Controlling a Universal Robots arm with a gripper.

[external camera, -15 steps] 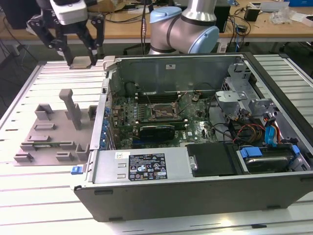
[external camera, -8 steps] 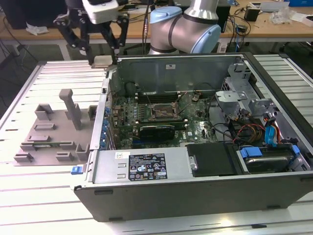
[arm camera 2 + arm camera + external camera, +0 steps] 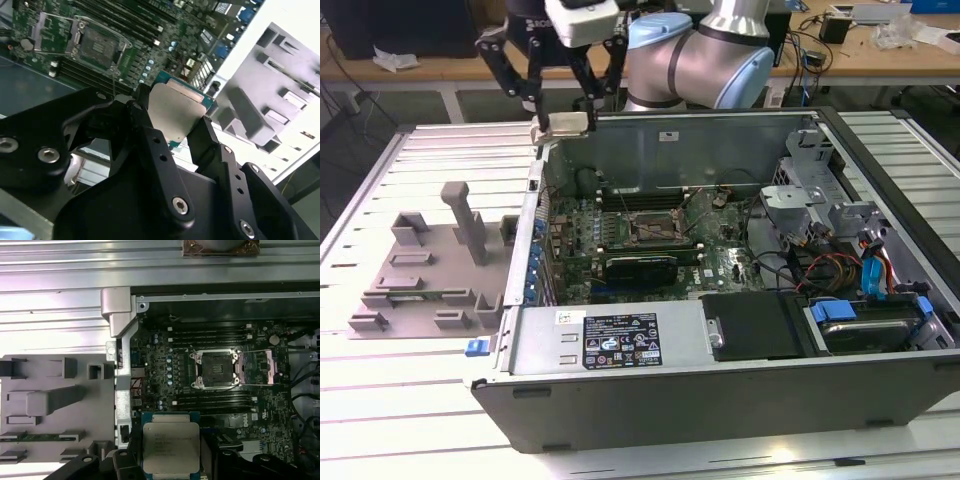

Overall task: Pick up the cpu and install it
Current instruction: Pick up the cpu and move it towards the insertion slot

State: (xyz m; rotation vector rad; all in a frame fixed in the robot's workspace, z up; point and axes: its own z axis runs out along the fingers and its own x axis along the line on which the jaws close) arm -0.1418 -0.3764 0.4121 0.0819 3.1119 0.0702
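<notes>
The cpu (image 3: 568, 123) is a flat square chip with a silvery top. It hangs in the air above the far corner of the open computer case (image 3: 720, 360), on the exterior view's left. My gripper (image 3: 568, 112) is shut on it, its black fingers (image 3: 147, 120) pressing two opposite edges. Both wrist views show the cpu (image 3: 175, 110) (image 3: 171, 446) between the fingers. The open metal-framed socket (image 3: 655, 228) sits on the green motherboard inside the case, lower than the cpu and toward the exterior view's right. The socket (image 3: 215, 370) looks bare inside.
A grey plastic tray (image 3: 420, 270) with moulded blocks lies on the slatted table at the exterior view's left of the case. Inside the case are memory slots, cables (image 3: 820, 265), a drive cage and blue clips. A workbench stands behind the arm.
</notes>
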